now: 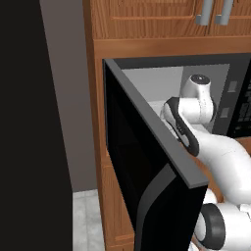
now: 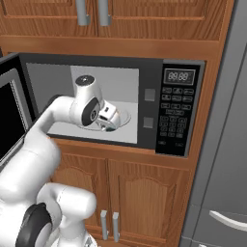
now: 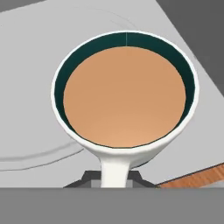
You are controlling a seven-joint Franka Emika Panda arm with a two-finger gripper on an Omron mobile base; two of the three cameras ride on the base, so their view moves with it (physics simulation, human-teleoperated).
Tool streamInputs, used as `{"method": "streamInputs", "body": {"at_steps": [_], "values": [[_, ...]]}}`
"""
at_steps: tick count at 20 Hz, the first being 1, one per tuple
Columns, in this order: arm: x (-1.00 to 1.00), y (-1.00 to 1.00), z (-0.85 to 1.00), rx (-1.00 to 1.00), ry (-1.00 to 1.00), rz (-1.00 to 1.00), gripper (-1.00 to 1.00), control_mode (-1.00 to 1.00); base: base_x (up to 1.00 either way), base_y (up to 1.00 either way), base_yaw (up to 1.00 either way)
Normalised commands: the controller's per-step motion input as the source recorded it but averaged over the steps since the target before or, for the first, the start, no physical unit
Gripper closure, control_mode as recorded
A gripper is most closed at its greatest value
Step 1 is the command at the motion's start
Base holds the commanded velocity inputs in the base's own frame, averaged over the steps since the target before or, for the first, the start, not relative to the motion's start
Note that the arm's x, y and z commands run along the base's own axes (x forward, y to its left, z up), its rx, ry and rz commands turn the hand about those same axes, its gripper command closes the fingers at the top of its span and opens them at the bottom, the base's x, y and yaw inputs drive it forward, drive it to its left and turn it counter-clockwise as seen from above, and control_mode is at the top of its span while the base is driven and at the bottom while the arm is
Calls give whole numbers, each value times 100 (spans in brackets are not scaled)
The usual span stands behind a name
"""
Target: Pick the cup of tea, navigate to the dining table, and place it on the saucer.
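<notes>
Gripping cup of tea (image 3: 124,96), seemingly by handle.

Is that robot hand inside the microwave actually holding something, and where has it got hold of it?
Yes. The gripper is shut on the cup of tea, pinching its white handle, inside the open microwave.

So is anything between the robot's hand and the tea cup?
No. The end effector is shut on the handle of the cup of tea, inside the open microwave. Nothing sits between them. The microwave door hangs open to the arm's left, beside the way out. The dining table and saucer aren't in sight.
</notes>
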Motion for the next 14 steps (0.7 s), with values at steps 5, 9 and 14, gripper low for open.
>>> {"method": "streamInputs", "body": {"at_steps": [5,9,14], "values": [[-64,0,68,0,0,24,100,-100,0,0,0],[-70,0,87,0,0,19,100,-100,0,0,0],[-92,0,52,0,0,14,100,-100,0,0,0]]}}
